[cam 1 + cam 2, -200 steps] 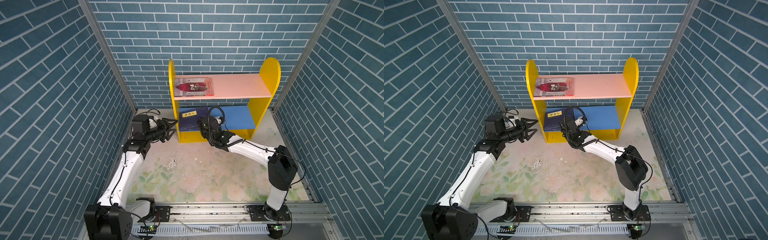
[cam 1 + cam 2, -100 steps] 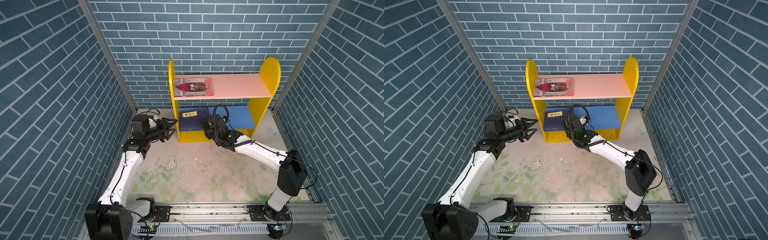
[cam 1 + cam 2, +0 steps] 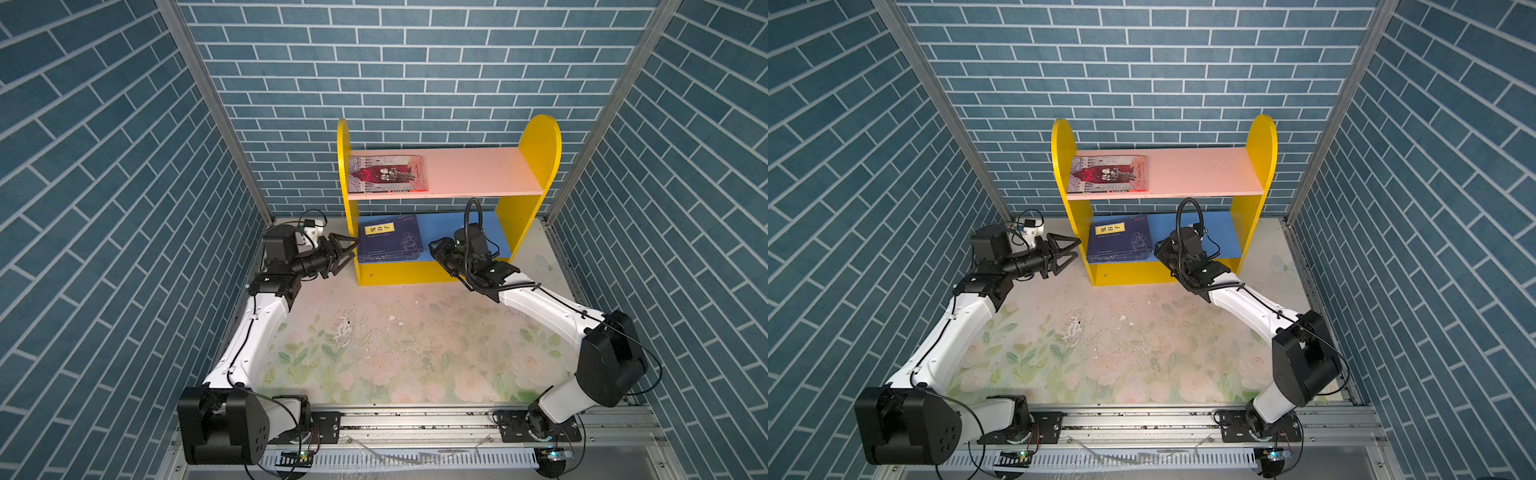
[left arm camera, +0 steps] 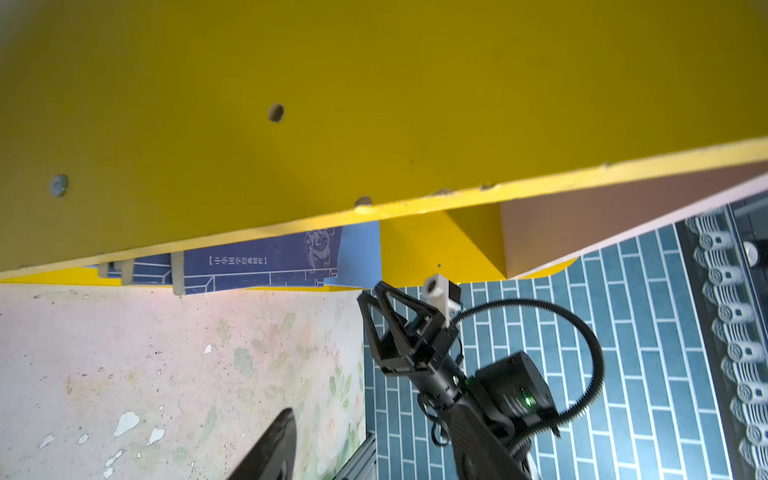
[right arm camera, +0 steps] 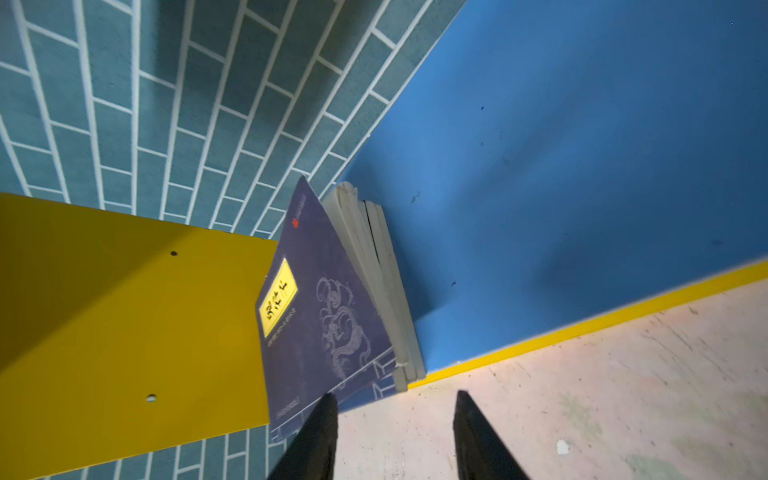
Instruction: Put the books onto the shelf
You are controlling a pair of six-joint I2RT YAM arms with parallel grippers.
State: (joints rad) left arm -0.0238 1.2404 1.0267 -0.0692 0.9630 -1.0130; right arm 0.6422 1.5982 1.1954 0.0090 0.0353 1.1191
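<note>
my left gripper point(image 3: 347, 251) hovers with its jaws spread wide and empty, just outside the left yellow side panel of the shelf point(image 3: 399, 274); i cannot tell whether a fingertip touches the panel. my right gripper point(image 5: 395, 397) sits at the front edge of the blue lower board point(image 5: 582, 166), jaws parted with nothing between them, one finger just beside the front corner of the navy books point(image 5: 324, 316). those lie flat in a stack at the board's left end, against the side panel. the grey-and-red book point(image 3: 388, 174) lies flat on the pink upper board point(image 3: 473, 172), also at its left end.
</note>
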